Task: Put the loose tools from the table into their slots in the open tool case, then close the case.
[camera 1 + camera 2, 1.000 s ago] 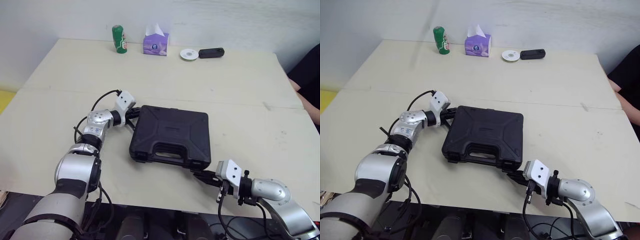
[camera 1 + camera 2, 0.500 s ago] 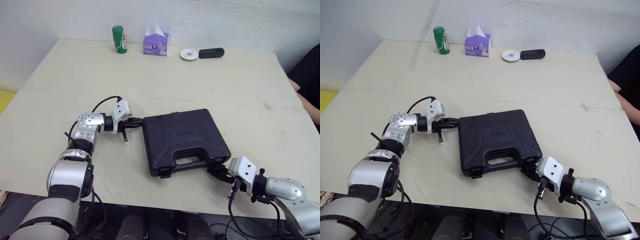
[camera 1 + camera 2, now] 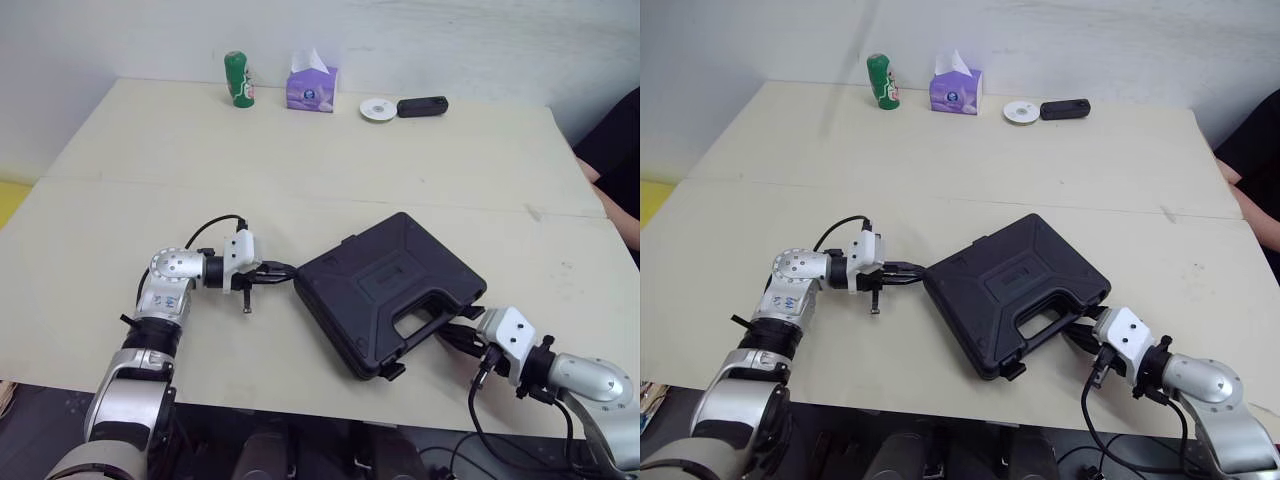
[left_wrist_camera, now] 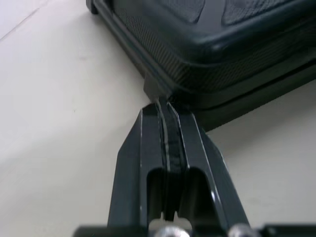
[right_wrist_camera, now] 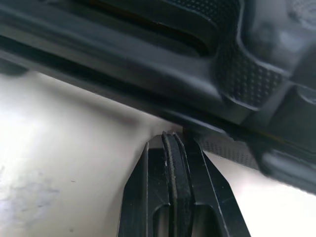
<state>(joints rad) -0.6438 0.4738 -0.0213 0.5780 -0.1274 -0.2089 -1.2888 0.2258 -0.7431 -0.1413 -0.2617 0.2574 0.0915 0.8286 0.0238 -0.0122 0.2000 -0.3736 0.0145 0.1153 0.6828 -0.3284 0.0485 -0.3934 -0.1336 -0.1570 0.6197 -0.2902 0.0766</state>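
The black tool case lies closed on the cream table, turned at an angle with its handle toward the front right. My left gripper is shut, and its tip touches the case's left corner. My right gripper is shut too, its tip pressed against the case's front edge beside the handle. No loose tools lie on the table.
At the table's far edge stand a green can, a purple tissue box, a white disc and a black device. A person's dark sleeve shows at the right edge.
The case has swung counter-clockwise and slid right, its handle now facing the front right. Both grippers stayed against it: the left moved nearer, the right moved right.
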